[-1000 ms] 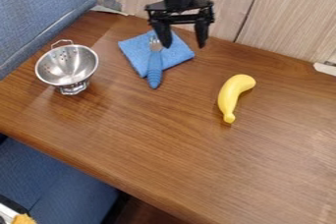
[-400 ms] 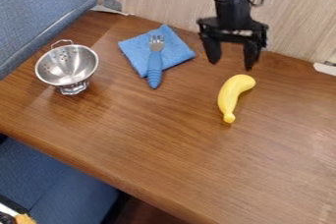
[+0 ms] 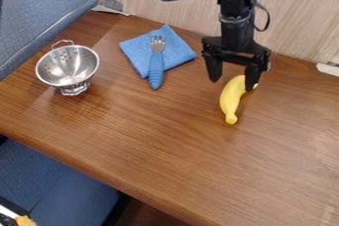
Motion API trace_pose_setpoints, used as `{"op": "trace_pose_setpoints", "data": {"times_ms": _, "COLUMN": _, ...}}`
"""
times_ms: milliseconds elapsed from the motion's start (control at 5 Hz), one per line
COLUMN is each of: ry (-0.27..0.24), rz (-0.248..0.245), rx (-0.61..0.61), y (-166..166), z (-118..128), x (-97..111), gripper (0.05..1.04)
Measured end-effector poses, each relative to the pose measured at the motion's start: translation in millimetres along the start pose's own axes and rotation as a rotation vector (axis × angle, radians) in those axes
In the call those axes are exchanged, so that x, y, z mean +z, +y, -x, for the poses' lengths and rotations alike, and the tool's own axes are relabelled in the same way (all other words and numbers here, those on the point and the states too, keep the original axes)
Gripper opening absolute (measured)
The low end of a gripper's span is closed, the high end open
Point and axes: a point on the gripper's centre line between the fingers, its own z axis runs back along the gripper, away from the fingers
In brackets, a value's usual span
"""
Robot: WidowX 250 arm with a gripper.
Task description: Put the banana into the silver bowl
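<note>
Below the pincer (image 3: 232,82), its fingers spread wide, the banana (image 3: 231,99) lies on the table (image 3: 192,155), one finger overlapping its upper end in the camera view; whether they touch, I cannot tell. The spread probably leaves room for the fruit to pass between the tips. Off to the pincer's side, beyond the fork (image 3: 156,64) on its blue cloth (image 3: 136,54), stands the silver bowl (image 3: 68,66), mouth up on its foot, ready to receive it.

Bright soft light, pale sheen on table (image 3: 285,170), glints in silver bowl (image 3: 67,67)
</note>
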Motion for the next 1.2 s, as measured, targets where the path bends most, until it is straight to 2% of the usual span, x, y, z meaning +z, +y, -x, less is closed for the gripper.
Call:
{"op": "trace_pose_setpoints", "data": {"times_ms": 200, "ry": 0.009, "rz": -0.042, "rx": -0.008, "y": 7.3, "z": 0.4, "x": -14.9, "gripper": 0.948}}
{"op": "trace_pose_setpoints", "data": {"times_ms": 400, "ry": -0.008, "rz": -0.079, "rx": -0.047, "y": 2.5, "z": -2.2, "x": -21.3, "gripper": 0.662}}
{"op": "trace_pose_setpoints", "data": {"times_ms": 600, "ry": -0.016, "rz": -0.090, "rx": -0.046, "y": 0.3, "z": -2.0, "x": -22.9, "gripper": 0.577}}
{"op": "trace_pose_setpoints", "data": {"times_ms": 800, "ry": -0.009, "rz": -0.109, "rx": -0.051, "y": -1.4, "z": -0.5, "x": -23.1, "gripper": 0.577}}
{"op": "trace_pose_setpoints", "data": {"times_ms": 1000, "ry": 0.007, "rz": -0.102, "rx": -0.047, "y": -2.5, "z": 2.5, "x": -22.1, "gripper": 0.577}}
{"op": "trace_pose_setpoints", "data": {"times_ms": 1200, "ry": -0.031, "rz": -0.067, "rx": -0.015, "y": 1.8, "z": 4.0, "x": 2.4, "gripper": 0.577}}
